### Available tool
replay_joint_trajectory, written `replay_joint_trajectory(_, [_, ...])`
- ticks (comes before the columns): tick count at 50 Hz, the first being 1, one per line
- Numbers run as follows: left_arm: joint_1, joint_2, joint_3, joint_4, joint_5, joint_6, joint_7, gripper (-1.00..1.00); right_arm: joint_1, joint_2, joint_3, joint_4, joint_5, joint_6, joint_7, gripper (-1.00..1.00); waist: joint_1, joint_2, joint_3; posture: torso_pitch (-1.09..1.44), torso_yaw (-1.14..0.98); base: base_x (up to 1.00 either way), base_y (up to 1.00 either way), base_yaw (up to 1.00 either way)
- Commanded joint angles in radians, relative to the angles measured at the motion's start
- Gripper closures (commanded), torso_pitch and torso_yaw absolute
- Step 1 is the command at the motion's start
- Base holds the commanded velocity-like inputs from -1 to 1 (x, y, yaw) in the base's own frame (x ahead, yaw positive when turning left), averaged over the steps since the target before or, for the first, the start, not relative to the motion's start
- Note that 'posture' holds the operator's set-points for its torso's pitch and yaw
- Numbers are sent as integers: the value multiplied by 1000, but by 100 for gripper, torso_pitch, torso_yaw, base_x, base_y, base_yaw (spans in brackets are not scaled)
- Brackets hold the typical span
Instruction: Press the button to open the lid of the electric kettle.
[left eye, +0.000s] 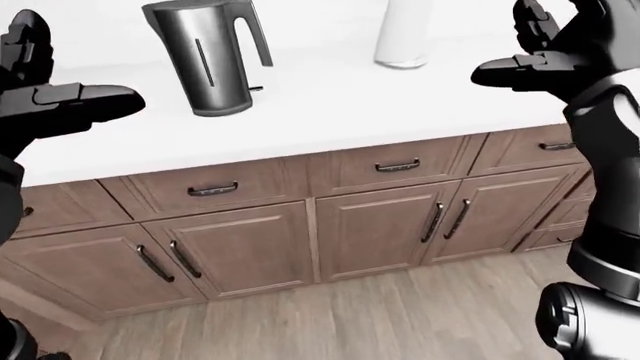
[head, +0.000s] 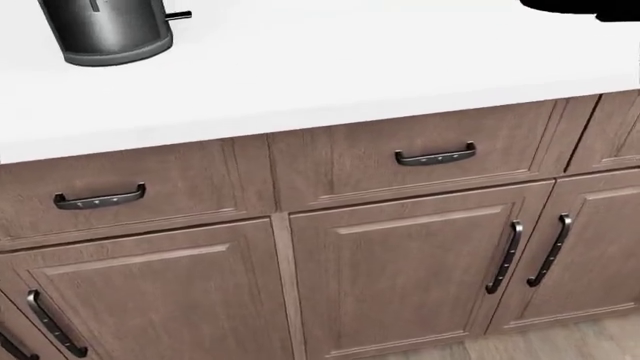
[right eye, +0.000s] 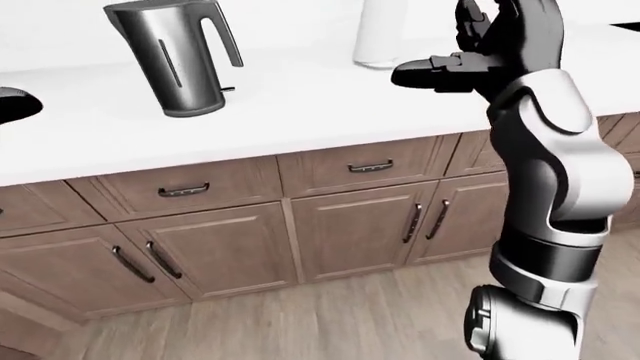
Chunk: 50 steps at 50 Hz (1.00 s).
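The kettle (left eye: 207, 56) is standing upright on the white surface (left eye: 340, 105), toward the upper left of the left-eye view, its handle facing right and its lid closed. A white cylinder (left eye: 403, 34) is standing on the surface to its right, well apart. The left hand (left eye: 55, 101) is hovering left of the kettle, fingers (left eye: 95, 96) released and grasping nothing. The right hand (right eye: 490, 45) is hovering near the cylinder, fingers likewise spread and empty. Wooden drawers (head: 420, 157) and cabinet doors (head: 400, 277) are sitting below the surface.
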Motion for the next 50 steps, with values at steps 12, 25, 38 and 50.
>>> replay_joint_trajectory(12, [-21,19,17,-8,-14,-29,5,-100,-32,-20,-16,-29,5,-19,-3,-100,-13,-23,-24,0,0,21,29,0])
replay_joint_trajectory(25, [1,66,57,16,-36,-45,5,-100,-64,-35,-16,-8,16,-17,-14,-100,-7,28,-19,0,0,21,29,0])
replay_joint_trajectory(38, [51,110,99,27,-59,-62,1,-100,-88,-46,-12,17,17,-24,-15,-100,-12,-26,-27,0,0,21,29,0])
replay_joint_trajectory(50, [42,123,91,23,-72,-60,7,-100,-85,-48,-13,17,17,-28,-14,-100,-9,52,-29,0,0,20,27,0])
